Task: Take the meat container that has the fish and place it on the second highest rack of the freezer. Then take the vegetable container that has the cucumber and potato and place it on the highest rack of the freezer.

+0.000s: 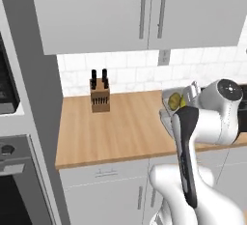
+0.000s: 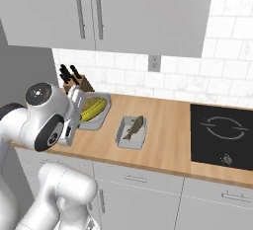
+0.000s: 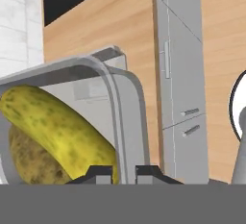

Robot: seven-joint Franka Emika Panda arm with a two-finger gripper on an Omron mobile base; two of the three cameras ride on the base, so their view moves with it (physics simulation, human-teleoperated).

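Observation:
The vegetable container [image 2: 105, 106], a pale grey tray, holds a yellow-green cucumber [image 3: 57, 122] lying over a brownish potato [image 3: 29, 160]. My gripper [image 3: 124, 174] is shut on the tray's near rim [image 3: 122, 103]. In the right base view the gripper [image 2: 74, 96] grips the tray's left end just over the wooden counter [image 2: 168, 140]. The left base view has the tray [image 1: 170, 104] partly behind my arm. To the right of it, the meat container [image 2: 129, 139] with the small dark fish [image 2: 134, 127] rests on the counter. The freezer and its racks are out of view.
A knife block [image 1: 100, 96] stands at the back of the counter, left of the trays. A black cooktop [image 2: 222, 128] is set into the counter at the right. White wall cabinets [image 1: 144, 11] hang overhead. An oven [image 1: 9, 180] sits in the grey column at far left.

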